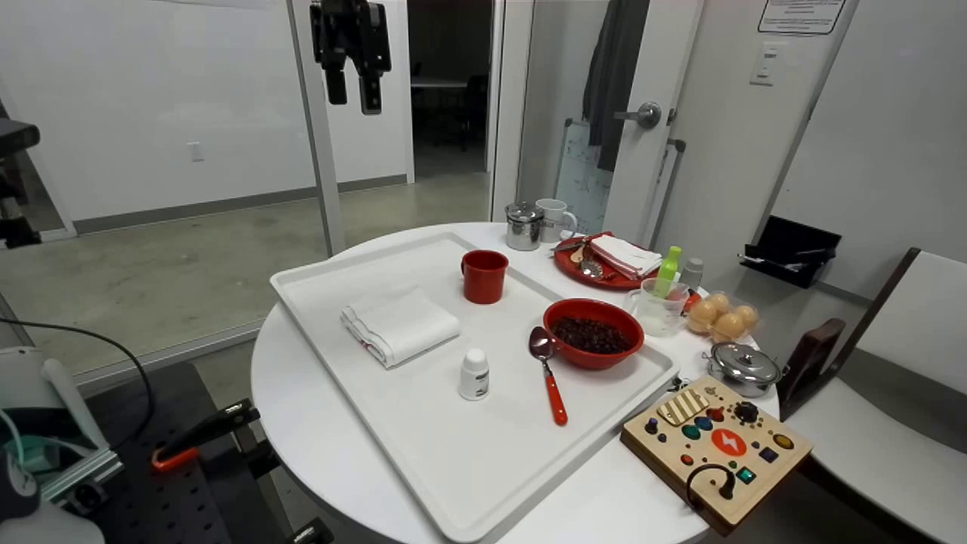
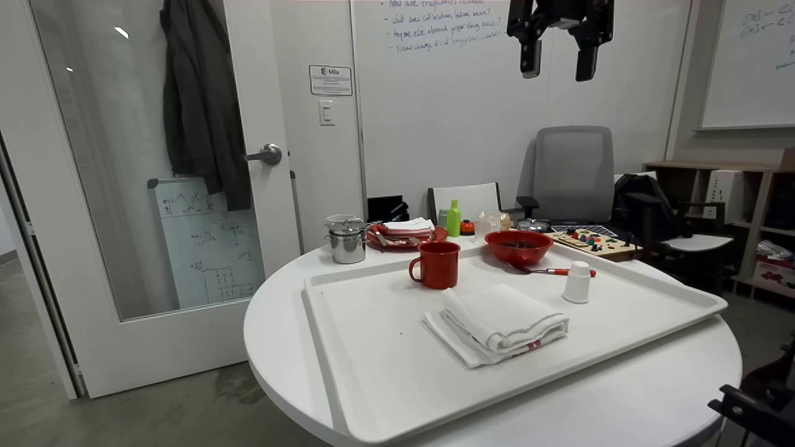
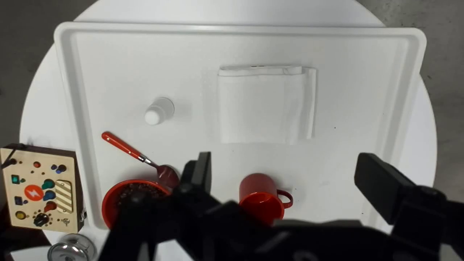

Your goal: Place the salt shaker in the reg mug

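Salt shaker (image 1: 474, 374) upright on the white tray (image 1: 483, 461), cap on top, near the folded white cloth (image 1: 400, 329) but apart from it, with the spoon (image 1: 551, 384) and red bowl (image 1: 597, 361) off to another side: bare tray all around, probably to leave room for a grip from above. Not yet in the red mug (image 1: 483, 277), also on the tray, set upright with mouth up, presumably for a drop-in from overhead, and handle turned away from the shaker in the wrist view, so out of the way of a straight carry. Slim enough, by the look of both exterior views, to fit that mouth. High above it all, the gripper (image 1: 353, 103) with jaws spread wide and nothing between; likely a starting pose, chosen for a broad look down, reach and grasp to come. As for writing: dark print (image 1: 482, 387) on the shaker in an exterior view, too small to read; "Mila" at the head of a wall notice (image 2: 330, 81), finer lines below illegible; on the wall board (image 2: 435, 124), handwriting (image 2: 444, 28) only partly clear, "what does" and "else observed" among the readable bits. On the mug, no lettering in sight.
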Robot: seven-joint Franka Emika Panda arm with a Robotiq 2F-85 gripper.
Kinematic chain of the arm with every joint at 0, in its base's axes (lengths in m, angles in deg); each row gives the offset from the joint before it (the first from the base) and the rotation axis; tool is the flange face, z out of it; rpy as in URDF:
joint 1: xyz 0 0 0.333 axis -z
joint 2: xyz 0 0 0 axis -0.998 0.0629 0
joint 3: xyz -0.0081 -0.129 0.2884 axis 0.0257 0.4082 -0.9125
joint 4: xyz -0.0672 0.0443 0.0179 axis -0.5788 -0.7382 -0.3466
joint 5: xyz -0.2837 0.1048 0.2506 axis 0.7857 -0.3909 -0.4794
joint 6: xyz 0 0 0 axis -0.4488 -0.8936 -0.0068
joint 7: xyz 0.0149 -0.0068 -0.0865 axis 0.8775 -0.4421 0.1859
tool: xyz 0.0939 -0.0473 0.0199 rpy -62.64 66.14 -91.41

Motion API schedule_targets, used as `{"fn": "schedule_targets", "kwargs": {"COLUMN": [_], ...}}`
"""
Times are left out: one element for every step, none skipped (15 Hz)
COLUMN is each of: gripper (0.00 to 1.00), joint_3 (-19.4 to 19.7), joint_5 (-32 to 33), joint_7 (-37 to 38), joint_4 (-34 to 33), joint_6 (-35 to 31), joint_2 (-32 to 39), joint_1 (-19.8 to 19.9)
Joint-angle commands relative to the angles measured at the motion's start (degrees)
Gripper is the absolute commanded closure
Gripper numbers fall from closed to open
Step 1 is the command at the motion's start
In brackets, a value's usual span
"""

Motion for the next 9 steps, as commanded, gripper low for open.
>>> {"fn": "schedule_targets", "kwargs": {"gripper": [0.00,0.00,0.00,0.00,0.00,0.00,0.00,0.00,0.00], "joint_3": [-0.01,-0.40,-0.57,-0.63,-0.72,-0.54,-0.41,-0.01,0.19], "joint_5": [1.47,2.82,3.92,5.36,6.72,7.88,8.96,9.85,10.81], "joint_7": [0.11,0.52,0.83,0.74,0.97,0.72,0.90,0.54,0.51], "joint_4": [0.23,0.31,0.24,0.41,0.59,0.75,0.90,1.24,1.48], "joint_6": [-0.76,-1.35,-1.46,-2.43,-3.21,-4.13,-5.08,-6.56,-7.66], "joint_2": [0.03,0.51,1.06,1.83,2.38,3.39,4.24,5.61,6.59], "joint_1": [-0.47,-0.29,-0.08,0.19,0.36,0.50,0.67,0.92,1.11]}}
